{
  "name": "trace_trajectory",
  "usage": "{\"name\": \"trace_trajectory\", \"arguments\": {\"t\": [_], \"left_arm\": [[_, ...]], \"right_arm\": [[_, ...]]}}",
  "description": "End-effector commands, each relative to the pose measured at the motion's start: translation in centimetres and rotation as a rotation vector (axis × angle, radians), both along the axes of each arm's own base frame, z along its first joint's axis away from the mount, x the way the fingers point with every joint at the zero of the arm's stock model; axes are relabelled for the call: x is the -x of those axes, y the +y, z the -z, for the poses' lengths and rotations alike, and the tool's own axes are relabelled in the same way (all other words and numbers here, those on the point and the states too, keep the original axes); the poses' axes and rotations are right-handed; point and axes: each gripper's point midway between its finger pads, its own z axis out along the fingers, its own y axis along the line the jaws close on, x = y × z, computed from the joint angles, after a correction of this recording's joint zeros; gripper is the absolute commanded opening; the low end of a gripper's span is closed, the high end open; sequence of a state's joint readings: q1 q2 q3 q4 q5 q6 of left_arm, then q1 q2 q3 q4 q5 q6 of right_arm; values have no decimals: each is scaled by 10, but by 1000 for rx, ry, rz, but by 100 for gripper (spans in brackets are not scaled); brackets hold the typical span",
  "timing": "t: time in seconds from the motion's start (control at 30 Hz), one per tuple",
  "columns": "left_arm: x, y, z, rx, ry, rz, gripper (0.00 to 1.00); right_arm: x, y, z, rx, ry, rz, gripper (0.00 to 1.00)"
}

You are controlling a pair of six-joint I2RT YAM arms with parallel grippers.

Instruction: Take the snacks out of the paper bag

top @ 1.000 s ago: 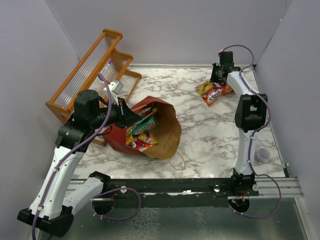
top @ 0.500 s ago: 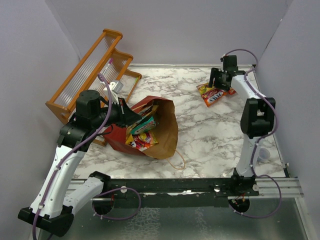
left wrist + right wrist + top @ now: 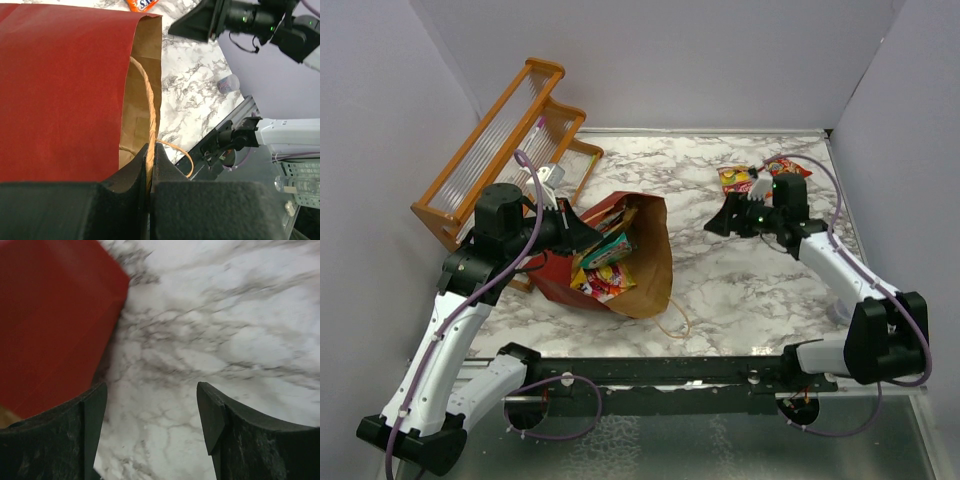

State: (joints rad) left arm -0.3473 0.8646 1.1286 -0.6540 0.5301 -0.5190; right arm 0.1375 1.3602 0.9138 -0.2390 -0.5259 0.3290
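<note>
The tall paper bag [image 3: 655, 255], red outside and brown kraft inside, lies on its side at the left centre of the white marble table [image 3: 740, 290], with its mouth open toward the right gripper's side. The left gripper [image 3: 150, 165] is closed on the thin orange twine handle [image 3: 149, 115] at the bag's rim and holds the mouth open. The right gripper [image 3: 716, 226] hangs over bare marble between the bag and the far right corner; in its own wrist view the jaws stand apart with nothing between them. Two items are already out of the bag: the orange chip bag with a white label [image 3: 736, 179] and a small red foil packet [image 3: 788, 166], both on the table just beyond the right arm. Inside the mouth we see a small teal foil packet [image 3: 610, 250] above a red and yellow foil packet [image 3: 603, 282]; others may lie deeper, but we cannot tell. We judge these packets to be light, soft and crinkly, with slick foil that can slide out of a shallow pinch. We recommend gripping the flat crimped edge nearest the mouth, not the puffed centre. The kraft wall is thin and will buckle or tear, so we advise entering along the bag's length, clear of the rim.
</note>
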Motion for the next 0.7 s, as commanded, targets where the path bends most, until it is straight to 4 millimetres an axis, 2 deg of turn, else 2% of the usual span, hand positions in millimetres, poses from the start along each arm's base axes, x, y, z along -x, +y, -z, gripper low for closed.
{"name": "trace_trajectory", "arguments": {"t": [0.0, 0.07, 0.23, 0.33, 0.5, 0.6, 0.67], "left_arm": [[-5, 0, -3, 10, -19, -17, 0], [-5, 0, -4, 11, -21, -19, 0], [-5, 2, -9, -1, -34, -24, 0], [-4, 3, -11, -1, -43, -25, 0], [-4, 2, -14, 4, -50, -24, 0], [-4, 2, -17, 7, -53, -24, 0], [-4, 2, -18, 12, -54, -23, 0]], "right_arm": [[56, 61, -32, -125, -101, -253, 73], [71, 71, -43, -124, -146, -279, 73], [85, 64, -79, -78, -293, -282, 75], [99, 72, -102, -68, -422, -389, 76], [137, 114, -138, -63, -663, -607, 75], [155, 143, -144, -46, -767, -719, 76], [161, 163, -140, -11, -826, -787, 76]]}}
